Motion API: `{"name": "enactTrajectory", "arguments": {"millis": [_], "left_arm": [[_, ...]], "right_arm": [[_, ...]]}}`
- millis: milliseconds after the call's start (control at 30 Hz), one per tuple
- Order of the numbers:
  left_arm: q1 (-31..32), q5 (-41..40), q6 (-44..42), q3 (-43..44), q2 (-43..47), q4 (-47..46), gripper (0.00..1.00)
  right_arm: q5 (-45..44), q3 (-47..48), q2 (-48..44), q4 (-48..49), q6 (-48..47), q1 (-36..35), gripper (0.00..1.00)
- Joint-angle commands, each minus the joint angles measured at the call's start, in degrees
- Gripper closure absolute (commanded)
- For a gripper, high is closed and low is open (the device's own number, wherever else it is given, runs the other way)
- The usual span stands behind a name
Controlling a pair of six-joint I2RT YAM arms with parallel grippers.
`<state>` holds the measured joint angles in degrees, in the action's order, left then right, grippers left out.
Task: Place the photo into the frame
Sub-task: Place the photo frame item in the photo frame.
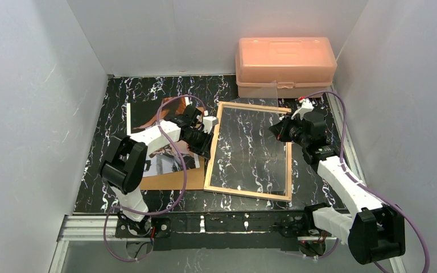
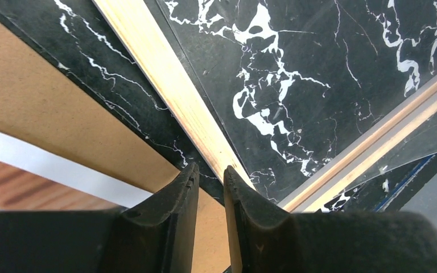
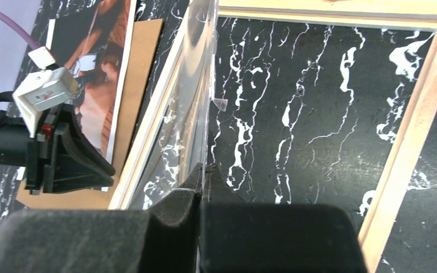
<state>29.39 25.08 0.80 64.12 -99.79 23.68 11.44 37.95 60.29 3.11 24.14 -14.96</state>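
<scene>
The frame (image 1: pixel 211 149) lies wood back up in the middle of the table, and marble shows through its opening. The photo (image 1: pixel 145 116) lies to its left on the brown backing board (image 1: pixel 168 181). My left gripper (image 1: pixel 207 144) hovers at the frame's left rail (image 2: pixel 170 85). Its jaws (image 2: pixel 210 170) are open by a narrow gap, with nothing seen between them. My right gripper (image 1: pixel 279 129) is shut on the clear pane (image 3: pixel 205 85), which stands tilted on edge over the frame (image 3: pixel 409 136). The photo (image 3: pixel 99 57) shows at the upper left of the right wrist view.
A peach plastic box (image 1: pixel 285 65) stands at the back, right behind the frame. White walls close in the left, right and back. The backing board (image 2: pixel 40 108) reaches close to the frame's left rail. The pane's far corner (image 2: pixel 427 131) overhangs the frame's far rail.
</scene>
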Motion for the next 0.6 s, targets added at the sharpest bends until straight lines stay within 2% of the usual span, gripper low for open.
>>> {"name": "enactTrajectory", "arguments": {"millis": [0,267,567], "left_arm": [[-0.91,4.11,1.07,0.08,-1.19,-0.03,0.79],[-4.50,9.03,2.84,-1.21,0.67,-2.13,0.81],[-6.29,9.62,3.12,-3.28,1.80,-3.32,0.84]], "right_arm": [[4.71,2.91,-0.13,1.49,4.21,-0.13,0.99],[8.07,4.23,-2.47,2.50,13.18,-0.10,0.99],[9.75,3.44,-4.80,4.22,19.47,-0.15,0.99]]}}
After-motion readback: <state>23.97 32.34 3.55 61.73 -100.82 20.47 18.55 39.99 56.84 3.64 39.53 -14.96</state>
